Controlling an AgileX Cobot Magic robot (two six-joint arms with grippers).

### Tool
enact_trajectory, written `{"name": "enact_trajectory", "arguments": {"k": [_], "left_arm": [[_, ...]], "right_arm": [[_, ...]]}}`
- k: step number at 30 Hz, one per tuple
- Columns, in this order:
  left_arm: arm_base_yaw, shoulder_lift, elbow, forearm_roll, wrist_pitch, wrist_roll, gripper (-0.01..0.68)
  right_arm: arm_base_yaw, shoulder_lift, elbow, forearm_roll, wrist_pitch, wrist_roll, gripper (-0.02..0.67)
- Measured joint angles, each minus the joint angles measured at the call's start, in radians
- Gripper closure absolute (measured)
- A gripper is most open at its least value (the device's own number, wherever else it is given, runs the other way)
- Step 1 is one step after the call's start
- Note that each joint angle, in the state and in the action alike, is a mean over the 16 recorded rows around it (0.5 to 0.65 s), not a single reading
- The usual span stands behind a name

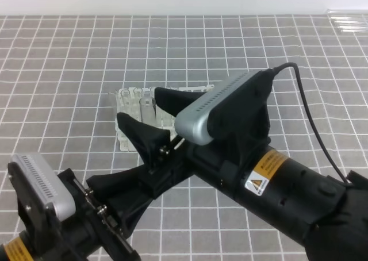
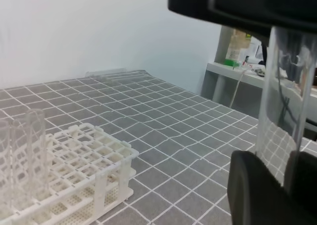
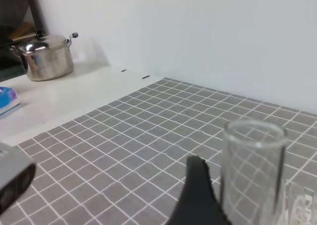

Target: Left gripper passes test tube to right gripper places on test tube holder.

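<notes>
Test tube (image 1: 148,108): you see it upright between the right end effector's (image 1: 142,112) spread fingers, over the test tube holder (image 1: 127,141).
Left end effector (image 2: 277,185): you see it closed on a clear tube.

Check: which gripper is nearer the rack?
Right. The right gripper stands open right over the rack, beside the tube; the left gripper sits lower in the high view, away from it.

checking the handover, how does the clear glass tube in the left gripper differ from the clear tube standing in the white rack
The clear glass test tube is gripped by the left gripper. The clear tube in the white plastic lattice rack sits in a hole, untouched. The gripped tube stands apart from the rack, off to one side, while the other stands inside it. Both are clear and upright.
</notes>
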Motion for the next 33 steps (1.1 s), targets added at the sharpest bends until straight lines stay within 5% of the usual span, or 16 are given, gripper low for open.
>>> {"name": "enact_trajectory", "arguments": {"k": [10,25,33], "left_arm": [[0.000,0.000,0.000,0.010,0.002,-0.001,0.604],[0.000,0.000,0.000,0.011,0.016,0.000,0.612],[0.001,-0.001,0.001,0.008,0.011,-0.008,0.557]], "right_arm": [[0.000,0.014,-0.021,0.001,0.012,0.000,0.245],[0.003,0.014,-0.022,-0.002,0.025,0.010,0.494],[0.005,0.014,-0.023,-0.004,0.028,0.015,0.558]]}}
